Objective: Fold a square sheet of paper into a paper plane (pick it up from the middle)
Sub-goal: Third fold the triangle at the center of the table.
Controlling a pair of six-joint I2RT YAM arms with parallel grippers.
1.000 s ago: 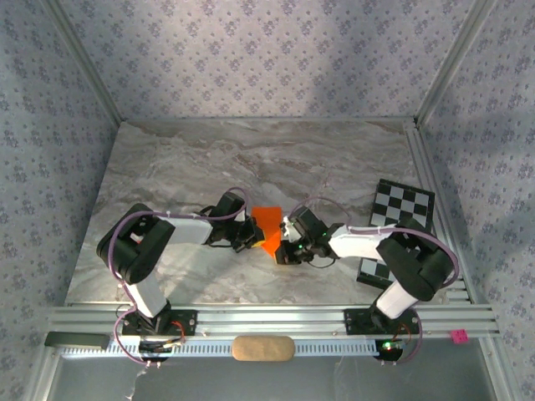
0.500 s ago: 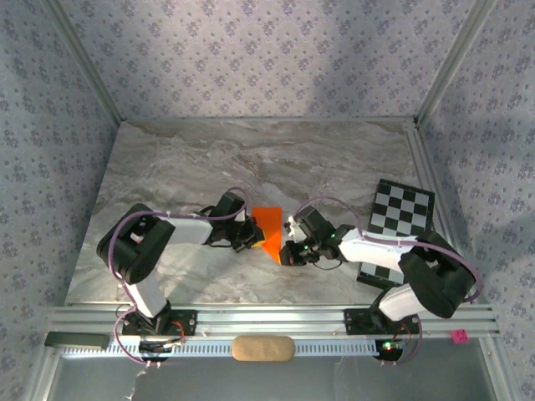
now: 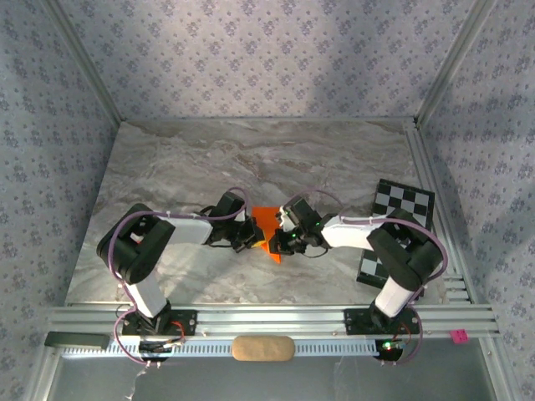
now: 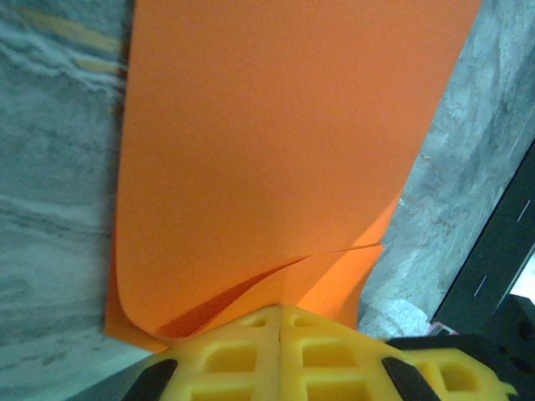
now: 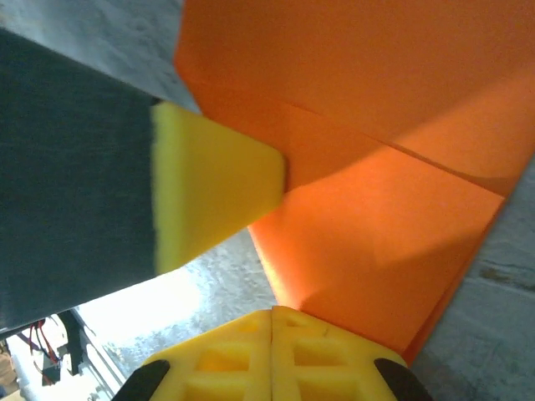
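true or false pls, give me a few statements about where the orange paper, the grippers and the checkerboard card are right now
1. The square sheet of paper lies between the left gripper and the right gripper. True.
2. The checkerboard card lies on the left side of the table. False: it lies at the right edge, by the right arm.
3. The left gripper's jaws stand wide open. False: they are shut on the paper's edge.
4. The paper is one flat layer. False: it is folded, with layers overlapping.
5. The tabletop has a marble pattern. True.
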